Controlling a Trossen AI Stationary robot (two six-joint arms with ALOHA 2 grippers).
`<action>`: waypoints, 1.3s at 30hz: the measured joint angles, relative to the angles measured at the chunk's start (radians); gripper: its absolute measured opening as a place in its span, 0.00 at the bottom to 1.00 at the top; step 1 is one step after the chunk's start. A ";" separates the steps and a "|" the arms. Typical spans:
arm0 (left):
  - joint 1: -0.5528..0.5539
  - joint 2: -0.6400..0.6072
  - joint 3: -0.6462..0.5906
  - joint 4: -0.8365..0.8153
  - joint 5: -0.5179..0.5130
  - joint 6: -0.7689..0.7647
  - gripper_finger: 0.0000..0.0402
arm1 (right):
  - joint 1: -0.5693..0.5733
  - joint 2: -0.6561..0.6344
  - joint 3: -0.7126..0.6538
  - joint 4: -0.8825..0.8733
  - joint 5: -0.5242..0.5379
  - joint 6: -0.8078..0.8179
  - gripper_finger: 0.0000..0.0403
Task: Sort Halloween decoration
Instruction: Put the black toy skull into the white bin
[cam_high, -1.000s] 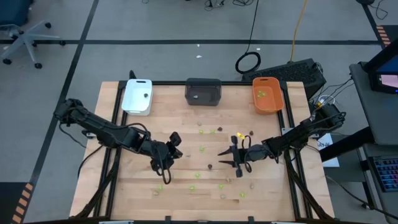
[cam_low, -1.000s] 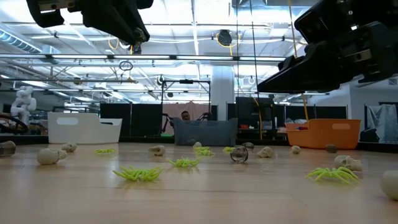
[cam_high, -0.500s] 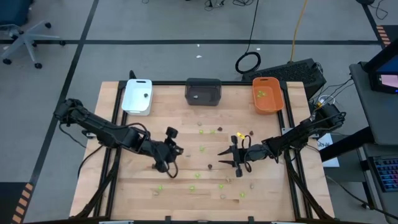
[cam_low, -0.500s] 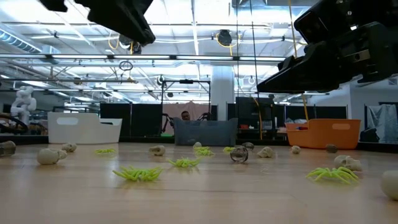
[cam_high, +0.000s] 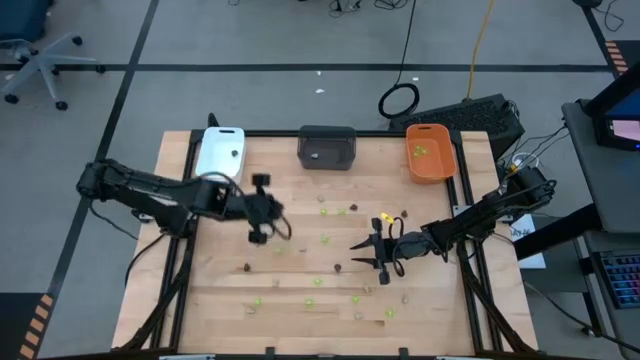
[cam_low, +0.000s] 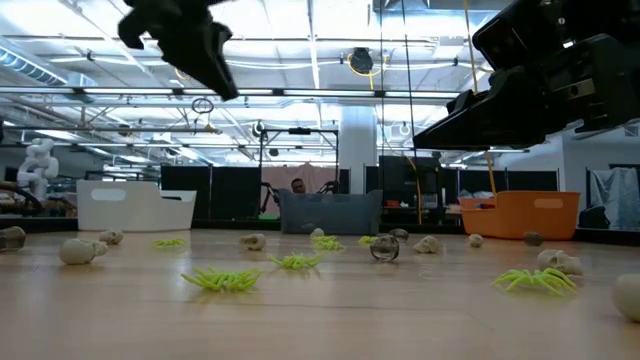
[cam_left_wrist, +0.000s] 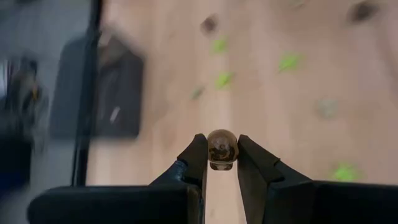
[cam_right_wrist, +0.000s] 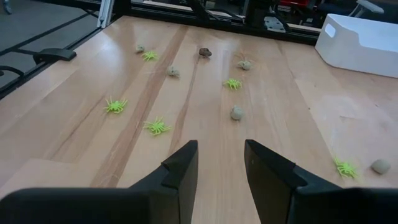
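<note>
The Halloween decoration lies scattered on the wooden table (cam_high: 200, 300): lime green spiders (cam_right_wrist: 157, 126), pale skulls (cam_right_wrist: 237, 112) and dark pieces (cam_right_wrist: 205, 52). My left gripper (cam_high: 272, 212) hangs over the table's left middle, high in the low view (cam_low: 222, 88), and is shut on one small brown round piece (cam_left_wrist: 222, 149). My right gripper (cam_right_wrist: 220, 163) stands open right of centre (cam_high: 362, 254), low above the wood, with nothing between its fingers. My left gripper pinches the brown round piece by its two sides (cam_left_wrist: 211, 151) between the two fingertips, at their free ends. The fingers slant downward over the table. The piece is lifted clear of the table.
Three trays stand along the far edge: white (cam_high: 221, 155) at the left, dark grey (cam_high: 327, 147) in the middle, orange (cam_high: 430, 152) at the right. Most loose pieces lie in the table's middle and near half.
My left gripper has risen a little and swung toward the far edge, rolling about its own axis as it went. It stays shut on the brown piece. My right arm has kept still.
</note>
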 joint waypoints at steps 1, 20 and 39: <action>0.035 -0.019 0.000 -0.034 0.000 -0.023 0.13 | 0.000 0.000 0.000 0.000 0.000 0.004 0.30; 0.630 -0.043 0.000 -0.213 -0.039 -0.239 0.13 | 0.000 0.000 0.000 0.000 0.000 0.007 0.30; 0.963 0.254 0.000 -0.247 -0.067 -0.238 0.14 | 0.000 0.000 0.000 0.000 0.000 0.033 0.30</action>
